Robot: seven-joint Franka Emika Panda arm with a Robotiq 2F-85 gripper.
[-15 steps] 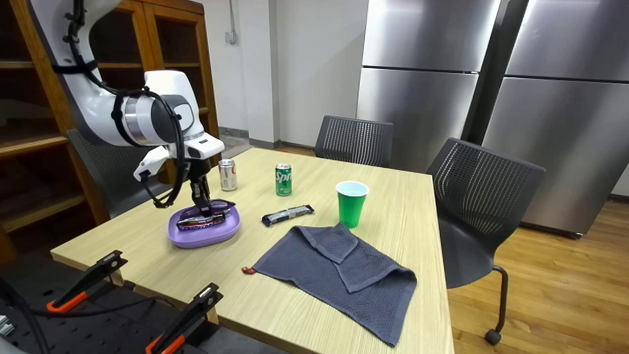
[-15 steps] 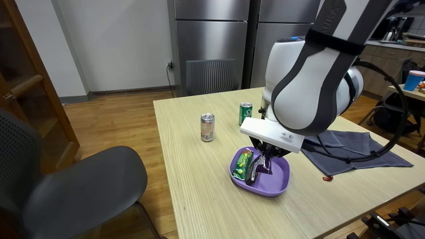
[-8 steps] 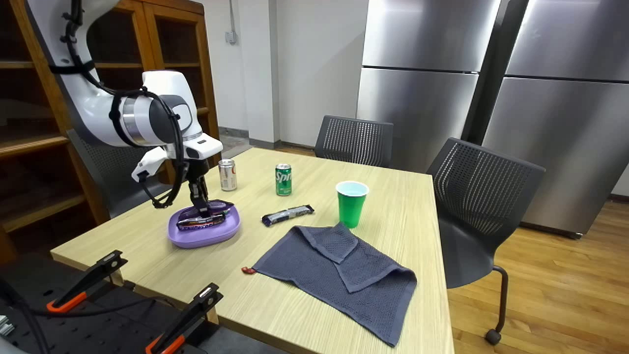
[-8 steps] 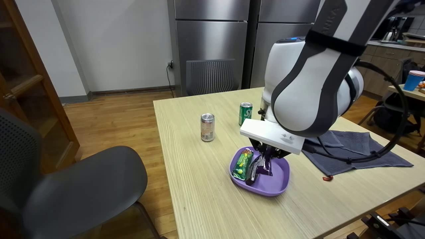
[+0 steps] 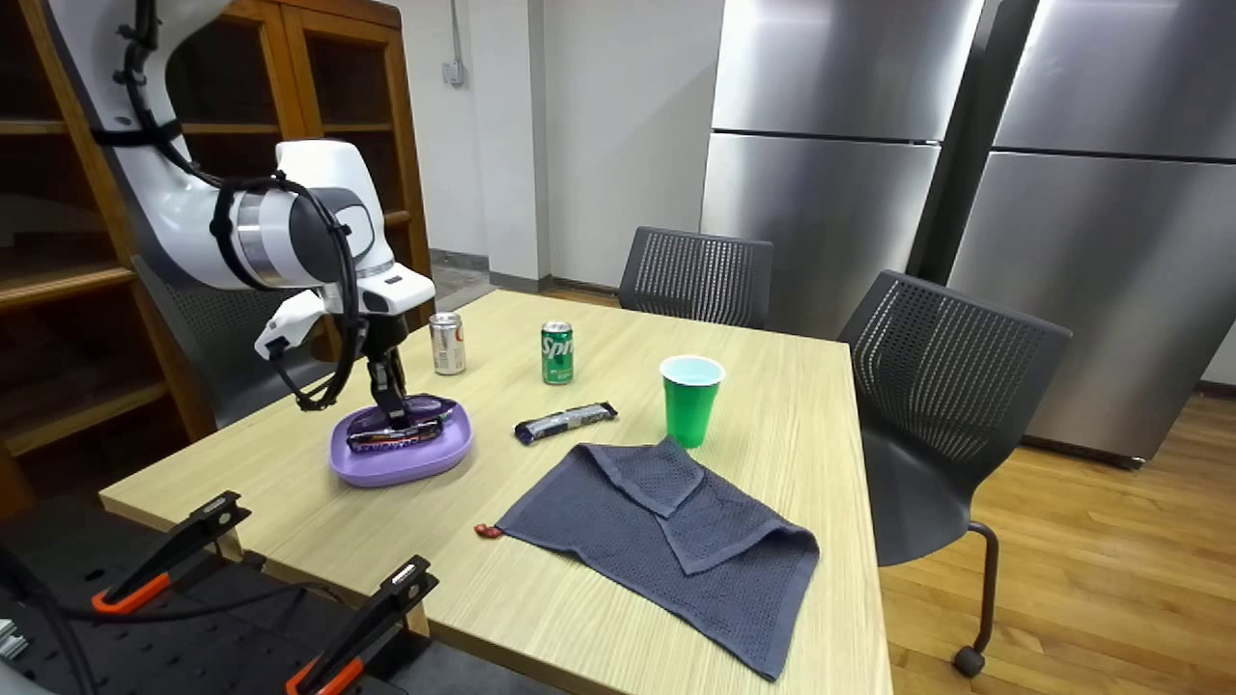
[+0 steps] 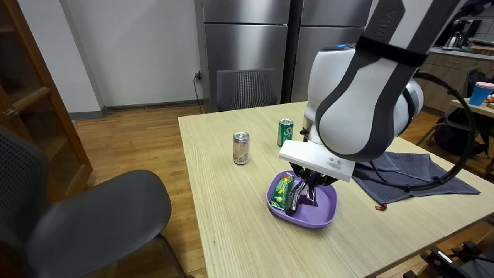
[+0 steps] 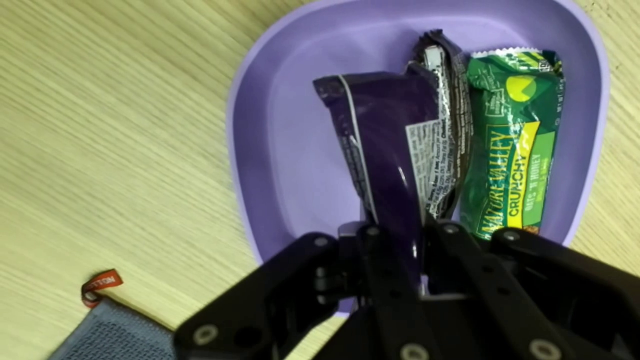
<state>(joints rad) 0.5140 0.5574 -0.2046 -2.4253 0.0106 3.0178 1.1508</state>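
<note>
Wooden cabinet (image 5: 352,106): seen at the far left in both exterior views.
Purple tray (image 7: 300,150): set on the pale wooden table (image 5: 618,328).
Gripper (image 7: 406,240): placed low over the tray, clamped on the purple-wrapped bar (image 7: 385,125).
Held bar: kept within the tray's outline in the wrist view; whether the tray is touched cannot be told.
Dark-wrapped bar (image 7: 455,125): laid in the tray, partly overlapped, beside the green packet (image 7: 515,145).
Silver can (image 5: 447,343): stood upright, with the green can (image 5: 557,352) to its right.
Black-and-grey bar (image 5: 565,422): laid on the table.
Green cup (image 5: 688,410): stood upright just behind the dark cloth (image 5: 618,541).
</note>
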